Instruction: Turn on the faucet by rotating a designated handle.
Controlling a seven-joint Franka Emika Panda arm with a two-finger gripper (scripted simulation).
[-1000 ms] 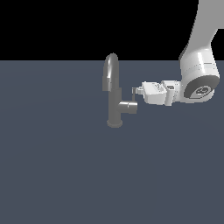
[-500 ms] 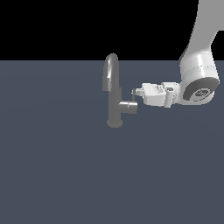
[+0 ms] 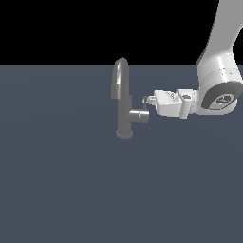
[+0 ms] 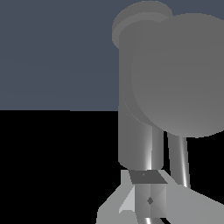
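Note:
The grey faucet [image 3: 124,102] stands upright on the dark floor, its arched spout at the top and a short side stub [image 3: 140,116] pointing to the exterior view's right. The handle [image 3: 145,106], a thin dark rod, rises from the stub's end. My gripper [image 3: 147,100] reaches in horizontally from the exterior view's right, its tips at the rod's upper end. Whether they touch, I cannot tell. In the wrist view the stub's round end [image 4: 175,74] takes up the upper right of the frame, the handle [image 4: 178,159] runs beside the shut fingers [image 4: 148,196], and nothing is held.
A flat dark blue-grey floor [image 3: 61,180] spreads around the faucet's round base [image 3: 124,135]. My white arm [image 3: 218,80] comes down from the exterior view's upper right. No other objects show.
The gripper has shifted only a hair to the exterior view's right near the handle. The handle and faucet look unchanged.

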